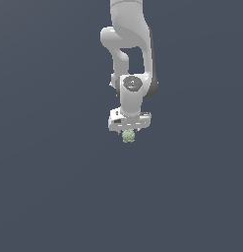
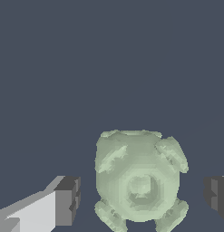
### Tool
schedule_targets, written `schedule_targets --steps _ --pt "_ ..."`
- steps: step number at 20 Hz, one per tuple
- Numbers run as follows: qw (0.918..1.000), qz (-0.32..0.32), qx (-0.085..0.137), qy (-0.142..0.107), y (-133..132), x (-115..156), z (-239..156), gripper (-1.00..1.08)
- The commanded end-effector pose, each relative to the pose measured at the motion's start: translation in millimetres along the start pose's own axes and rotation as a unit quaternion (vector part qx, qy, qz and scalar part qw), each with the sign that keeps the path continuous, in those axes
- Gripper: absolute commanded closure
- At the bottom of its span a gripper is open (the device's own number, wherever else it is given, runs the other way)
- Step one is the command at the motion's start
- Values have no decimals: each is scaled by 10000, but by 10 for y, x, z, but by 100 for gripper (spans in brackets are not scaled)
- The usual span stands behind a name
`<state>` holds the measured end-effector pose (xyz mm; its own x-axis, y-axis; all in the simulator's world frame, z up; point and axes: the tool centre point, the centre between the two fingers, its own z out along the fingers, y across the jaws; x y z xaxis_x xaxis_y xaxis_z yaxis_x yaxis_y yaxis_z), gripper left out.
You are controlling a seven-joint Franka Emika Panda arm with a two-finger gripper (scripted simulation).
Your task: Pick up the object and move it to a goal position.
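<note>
The object (image 2: 139,181) is a pale green, knobbly round lump. In the wrist view it lies between my two dark fingertips (image 2: 68,199), with a gap of bare floor on each side of it. My gripper (image 2: 141,197) is open and neither pad touches the lump. In the exterior view the white hand (image 1: 129,120) hangs straight down over the object (image 1: 128,137), which peeks out just beneath it. The fingers themselves are too small to make out there. No goal marker shows in either view.
A flat, uniform dark grey-blue floor (image 1: 54,187) fills both views. The white arm (image 1: 128,44) rises from the hand toward the top of the exterior view.
</note>
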<state>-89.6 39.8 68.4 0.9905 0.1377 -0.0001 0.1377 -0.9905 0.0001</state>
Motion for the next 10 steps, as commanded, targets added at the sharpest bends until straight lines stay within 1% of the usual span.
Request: schedule_targets --steps 1,5,9,10 --pt "10000 -1 0 -3 -1 -9 121 -92" --pt "10000 -3 1 -1 -3 -8 249 -92" --pt "10000 -3 1 -1 -3 -5 290 -92" --pt "10000 -3 1 -1 -3 -5 290 108"
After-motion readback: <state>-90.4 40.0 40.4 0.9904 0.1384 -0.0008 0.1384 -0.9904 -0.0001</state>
